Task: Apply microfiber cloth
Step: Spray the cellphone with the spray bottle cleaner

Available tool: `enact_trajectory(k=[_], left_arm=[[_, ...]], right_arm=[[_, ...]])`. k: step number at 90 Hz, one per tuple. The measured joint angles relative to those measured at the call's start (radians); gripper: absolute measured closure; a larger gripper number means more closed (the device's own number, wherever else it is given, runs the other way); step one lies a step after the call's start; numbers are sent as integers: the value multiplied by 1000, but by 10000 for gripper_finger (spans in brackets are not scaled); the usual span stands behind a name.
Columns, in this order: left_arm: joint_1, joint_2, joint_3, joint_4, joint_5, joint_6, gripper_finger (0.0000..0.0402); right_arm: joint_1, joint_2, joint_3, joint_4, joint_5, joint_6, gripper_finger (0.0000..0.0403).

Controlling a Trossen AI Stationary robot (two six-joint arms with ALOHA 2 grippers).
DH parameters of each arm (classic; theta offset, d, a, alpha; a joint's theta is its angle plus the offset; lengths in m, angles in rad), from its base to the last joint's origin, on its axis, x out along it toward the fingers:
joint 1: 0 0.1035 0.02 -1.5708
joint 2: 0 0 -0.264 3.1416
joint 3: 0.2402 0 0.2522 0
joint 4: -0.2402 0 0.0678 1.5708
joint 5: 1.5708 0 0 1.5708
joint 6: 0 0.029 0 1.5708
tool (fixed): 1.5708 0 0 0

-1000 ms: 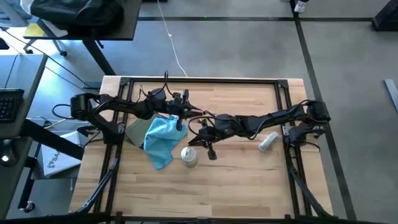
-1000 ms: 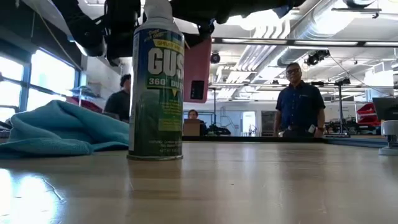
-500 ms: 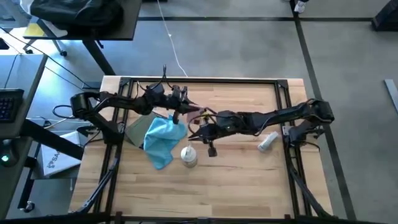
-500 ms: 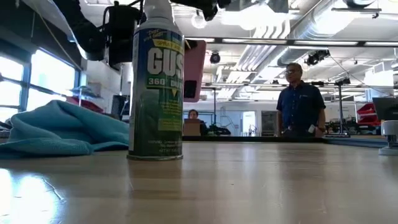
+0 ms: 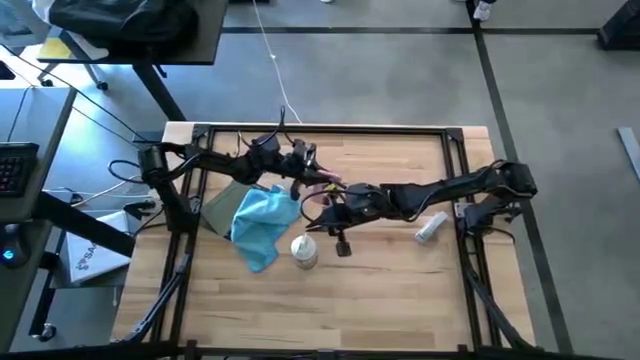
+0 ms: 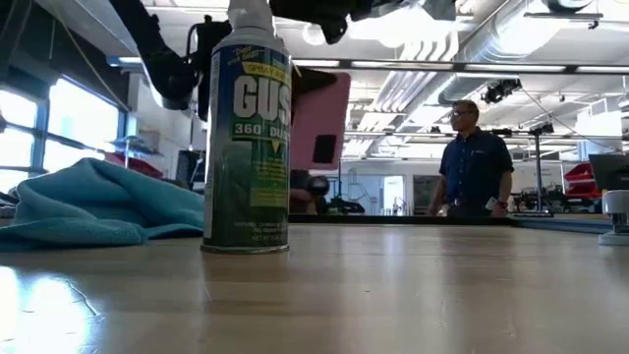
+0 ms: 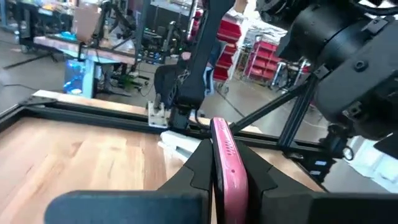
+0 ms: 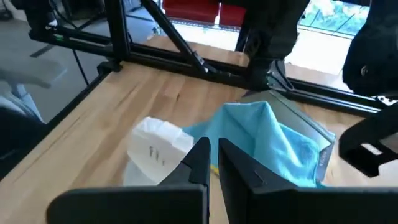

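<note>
Two grippers hang mid-counter (image 5: 400, 270): the left gripper (image 7: 225, 163) clamps a pink phone (image 7: 226, 155); the right gripper (image 8: 212, 160) is nearly closed, empty. The microfiber cloth (image 5: 262, 226) half hides a green pouch (image 5: 216, 211). The spray can (image 6: 246, 128) reads "GUS", "360".

Bright ceiling lights glare white above me in the low view; the counter (image 6: 413, 295) shines, and my near fingers (image 8: 199, 165) blur softly.
</note>
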Motion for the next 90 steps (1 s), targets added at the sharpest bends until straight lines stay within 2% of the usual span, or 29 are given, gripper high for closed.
enact_trajectory(k=[40, 75, 90], left_arm=[[14, -10, 0, 76, 26, -8, 391], [36, -10, 0, 170, 78, -122, 391], [54, -10, 0, 174, 95, -152, 391]], right_arm=[[0, 20, 0, 37, -14, 25, 403], [2, 17, 0, 39, -26, 24, 403], [18, -51, 0, 13, 35, -6, 403]])
